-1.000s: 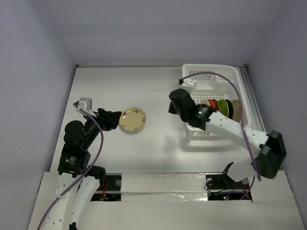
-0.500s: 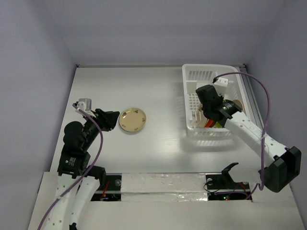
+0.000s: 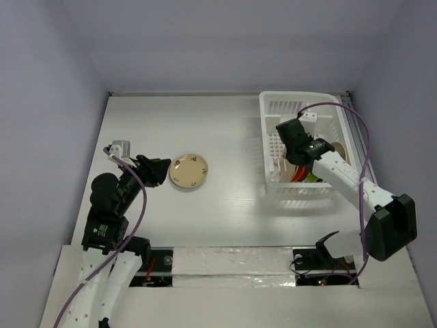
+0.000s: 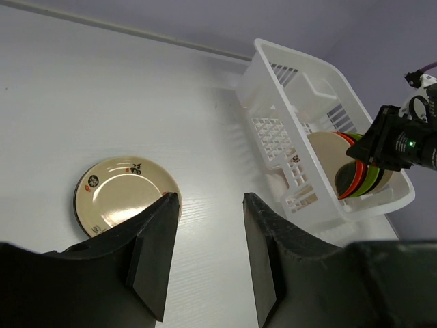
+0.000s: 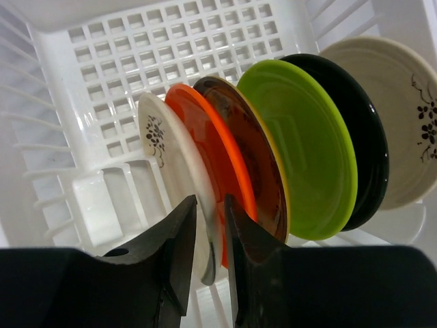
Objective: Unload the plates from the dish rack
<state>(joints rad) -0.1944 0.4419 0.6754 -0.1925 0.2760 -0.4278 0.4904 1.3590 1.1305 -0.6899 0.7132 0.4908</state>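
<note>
The white dish rack [image 3: 300,106] stands at the far right of the table. Several plates stand on edge in it: a cream one with a dark motif [image 5: 160,137] in front, then red-orange [image 5: 205,130], brown [image 5: 239,137], lime green [image 5: 300,150], black [image 5: 365,150] and another cream one [image 5: 396,130]. My right gripper [image 5: 210,205] reaches down into the rack, its fingers closed on the rim of the front cream plate. Another cream plate [image 3: 189,171] lies flat on the table. My left gripper [image 4: 212,205] is open and empty just beside it.
The rack's slotted walls [image 5: 136,41] enclose the right gripper closely. The rack also shows in the left wrist view [image 4: 287,75], with the right arm above it. Purple walls surround the white table [image 3: 225,137].
My right arm swung from left of the rack over its wall and down onto the row of plates. The left arm and the plate on the table have not moved.
</note>
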